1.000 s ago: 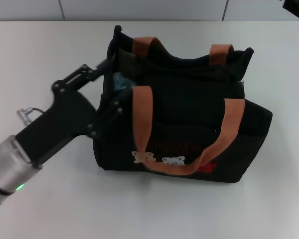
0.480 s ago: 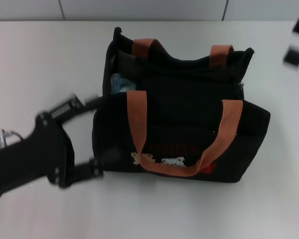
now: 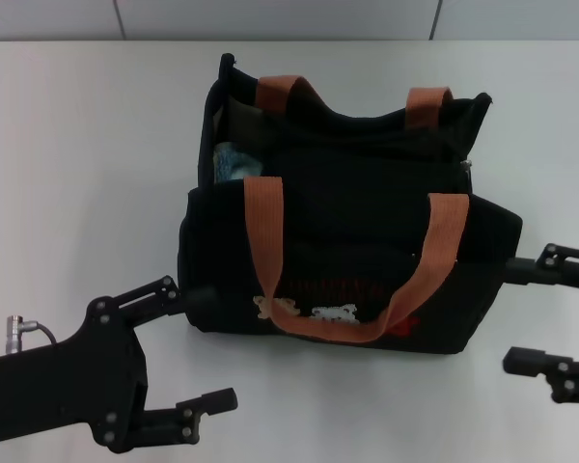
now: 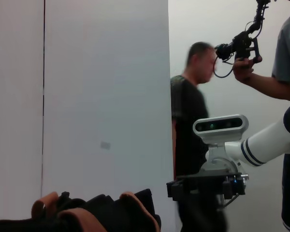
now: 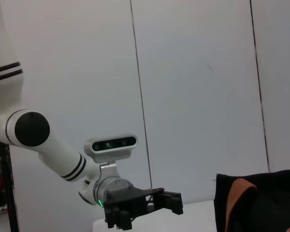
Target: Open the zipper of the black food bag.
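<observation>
At the lower left of the head view the left tool (image 3: 201, 345) has its fingers spread apart, the upper one touching the bag's near left corner. At the lower right edge the right tool (image 3: 521, 313) also gapes, beside the bag's right end. Mid-frame on the white table (image 3: 77, 145) stands the black food bag (image 3: 367, 241); its zipper (image 3: 338, 145) lies open along the top.

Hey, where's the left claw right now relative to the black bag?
In the head view the left claw sits open at the near-left corner of the black food bag, its upper finger at the bag's lower left edge, above the white table.
</observation>
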{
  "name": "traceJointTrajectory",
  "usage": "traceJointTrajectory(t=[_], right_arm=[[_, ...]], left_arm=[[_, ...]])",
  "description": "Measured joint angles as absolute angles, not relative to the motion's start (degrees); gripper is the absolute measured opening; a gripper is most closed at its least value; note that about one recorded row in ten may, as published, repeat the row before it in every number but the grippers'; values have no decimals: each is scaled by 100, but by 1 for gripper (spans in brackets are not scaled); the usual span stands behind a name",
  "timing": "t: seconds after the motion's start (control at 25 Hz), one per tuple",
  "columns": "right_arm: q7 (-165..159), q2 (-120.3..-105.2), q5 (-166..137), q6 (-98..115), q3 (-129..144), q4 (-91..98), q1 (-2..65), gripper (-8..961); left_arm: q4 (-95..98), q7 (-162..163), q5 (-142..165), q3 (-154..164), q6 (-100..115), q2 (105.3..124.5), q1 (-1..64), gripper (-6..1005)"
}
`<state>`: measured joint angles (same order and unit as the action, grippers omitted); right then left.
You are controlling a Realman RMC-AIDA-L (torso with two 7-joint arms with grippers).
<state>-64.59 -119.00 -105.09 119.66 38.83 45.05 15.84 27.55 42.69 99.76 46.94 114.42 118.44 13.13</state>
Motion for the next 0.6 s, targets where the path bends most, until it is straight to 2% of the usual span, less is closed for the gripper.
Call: traceJointTrajectory(t=[0.6], right_arm=[[-6157, -11907, -10543, 11801, 3853, 4024, 1666, 739]], left_arm=[[2744, 4218, 9991, 4700, 11400, 11866, 1372, 827]])
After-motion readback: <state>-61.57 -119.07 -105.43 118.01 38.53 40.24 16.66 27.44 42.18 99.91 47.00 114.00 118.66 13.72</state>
